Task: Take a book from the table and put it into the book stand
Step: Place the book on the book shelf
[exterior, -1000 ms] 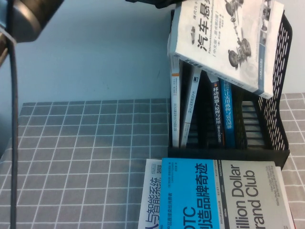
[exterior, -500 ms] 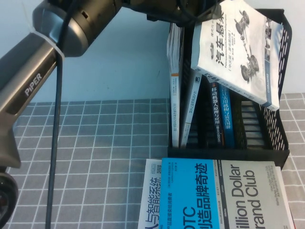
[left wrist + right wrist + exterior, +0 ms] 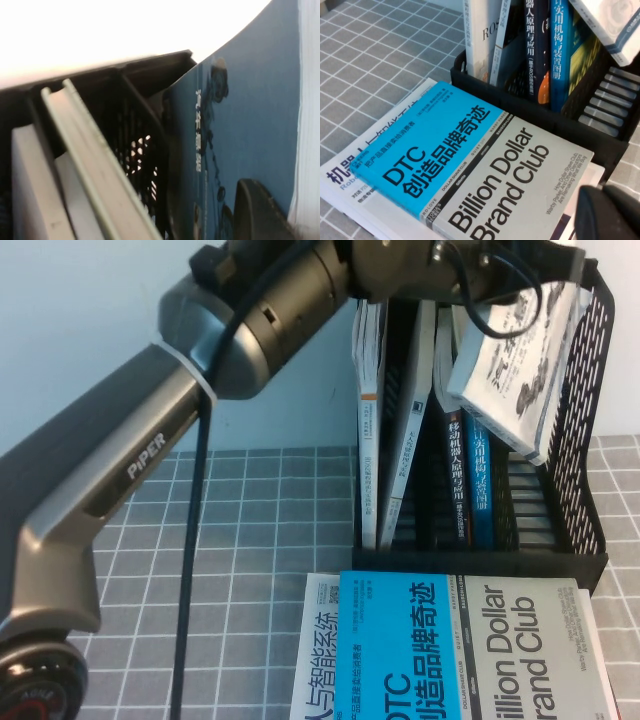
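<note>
My left gripper (image 3: 505,275) is high over the black book stand (image 3: 585,440) and is shut on the top edge of the book (image 3: 510,370), the white-grey one with the car axle drawing. The book hangs tilted, its lower edge inside the stand's right-hand compartment, leaning over the upright books. In the left wrist view the book cover (image 3: 250,100) fills the side next to one dark finger (image 3: 260,210), beside the stand wall (image 3: 145,115). My right gripper (image 3: 601,189) is shut and empty, well above the table in front of the stand; it is out of the high view.
The stand holds two white books (image 3: 370,420) on its left and two dark and blue-spined books (image 3: 465,475) in the middle. A blue-and-white "Dollar Club" book (image 3: 450,650) lies on a white book (image 3: 315,660) on the grey checked table (image 3: 200,540).
My left arm has swung to the right across the view. The book has moved right with it and turned steeper, from lying over the stand's top to dipping into the right compartment.
</note>
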`<state>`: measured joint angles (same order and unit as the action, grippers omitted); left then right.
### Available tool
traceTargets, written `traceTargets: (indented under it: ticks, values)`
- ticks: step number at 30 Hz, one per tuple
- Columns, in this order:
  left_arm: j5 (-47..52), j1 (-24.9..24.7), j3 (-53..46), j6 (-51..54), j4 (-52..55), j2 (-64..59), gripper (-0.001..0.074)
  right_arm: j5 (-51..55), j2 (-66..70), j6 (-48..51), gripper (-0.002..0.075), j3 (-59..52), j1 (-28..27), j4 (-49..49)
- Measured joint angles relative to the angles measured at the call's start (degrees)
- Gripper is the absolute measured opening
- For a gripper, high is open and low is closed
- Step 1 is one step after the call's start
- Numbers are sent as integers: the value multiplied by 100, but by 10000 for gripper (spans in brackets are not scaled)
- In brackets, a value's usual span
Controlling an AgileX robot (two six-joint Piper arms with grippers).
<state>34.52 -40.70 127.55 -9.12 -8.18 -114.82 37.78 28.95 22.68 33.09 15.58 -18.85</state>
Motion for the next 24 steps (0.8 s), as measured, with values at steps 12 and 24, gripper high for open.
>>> traceTargets:
  ticks: [12,24]
  values:
    - [393,-79,33,-198,213,-445,112,0,0,0,-3,0,0,13]
    - [449,-131,33,-795,517,-556,174,0,0,0,-3,0,0,35]
